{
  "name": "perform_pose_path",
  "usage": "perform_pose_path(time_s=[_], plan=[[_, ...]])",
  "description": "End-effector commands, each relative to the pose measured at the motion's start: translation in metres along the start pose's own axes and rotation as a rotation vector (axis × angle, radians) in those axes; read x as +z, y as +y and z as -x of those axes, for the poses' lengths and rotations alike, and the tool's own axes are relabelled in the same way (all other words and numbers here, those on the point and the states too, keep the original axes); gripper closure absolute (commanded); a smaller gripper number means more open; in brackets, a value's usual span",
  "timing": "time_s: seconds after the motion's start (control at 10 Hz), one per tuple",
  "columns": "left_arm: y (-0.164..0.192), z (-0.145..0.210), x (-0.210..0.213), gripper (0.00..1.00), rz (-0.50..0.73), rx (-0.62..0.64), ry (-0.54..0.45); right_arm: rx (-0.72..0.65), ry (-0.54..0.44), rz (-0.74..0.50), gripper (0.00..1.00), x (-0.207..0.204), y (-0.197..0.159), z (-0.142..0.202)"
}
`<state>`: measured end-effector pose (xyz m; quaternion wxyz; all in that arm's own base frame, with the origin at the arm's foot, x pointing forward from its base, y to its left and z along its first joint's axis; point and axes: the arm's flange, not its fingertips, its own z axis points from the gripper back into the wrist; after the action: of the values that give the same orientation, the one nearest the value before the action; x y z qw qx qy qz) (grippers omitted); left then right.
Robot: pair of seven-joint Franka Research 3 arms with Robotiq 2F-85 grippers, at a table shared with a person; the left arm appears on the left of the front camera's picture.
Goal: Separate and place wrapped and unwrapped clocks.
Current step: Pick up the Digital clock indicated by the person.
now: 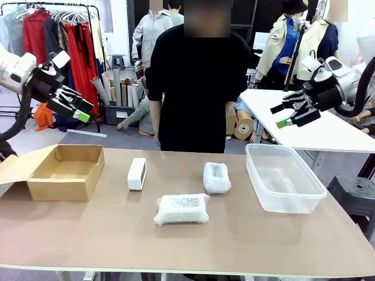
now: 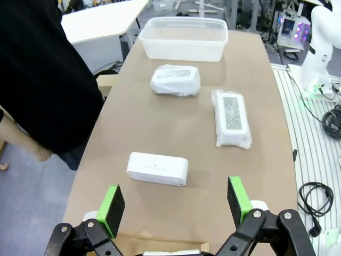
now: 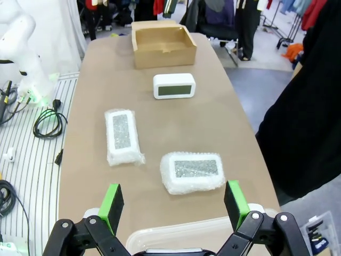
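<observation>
Tabletop (image 1: 117, 240) holds bare clock (image 1: 136, 174) left, small bundle (image 1: 217, 177) right, long bundle (image 1: 182, 209) near; left gripper (image 1: 85, 110), right gripper (image 1: 279, 116) both spread wide, holding nothing; I'd fear bubble wrap slipping when pinched.

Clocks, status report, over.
Left gripper open, right gripper open, both raised off table. Bare clock, long bundle, small bundle lie apart, untouched. Person at far edge; nothing blocking.
</observation>
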<state>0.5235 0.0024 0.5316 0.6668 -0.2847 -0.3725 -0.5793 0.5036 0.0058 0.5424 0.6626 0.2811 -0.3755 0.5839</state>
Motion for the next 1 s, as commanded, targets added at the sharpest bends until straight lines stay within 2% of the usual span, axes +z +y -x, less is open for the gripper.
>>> perform_pose_path(time_s=[0.0, 0.9], plan=[[-0.0034, -0.0009, 0.0018, 0.0, 0.003, -0.021, -0.003, -0.023, -0.018, -0.006, 0.0, 0.0006, -0.0092, -0.0096], [0.0, 0.0, 0.0, 0.0, 0.0, 0.0, 0.0, 0.002, 0.0, -0.001, 0.0, 0.0002, -0.0022, -0.0025]])
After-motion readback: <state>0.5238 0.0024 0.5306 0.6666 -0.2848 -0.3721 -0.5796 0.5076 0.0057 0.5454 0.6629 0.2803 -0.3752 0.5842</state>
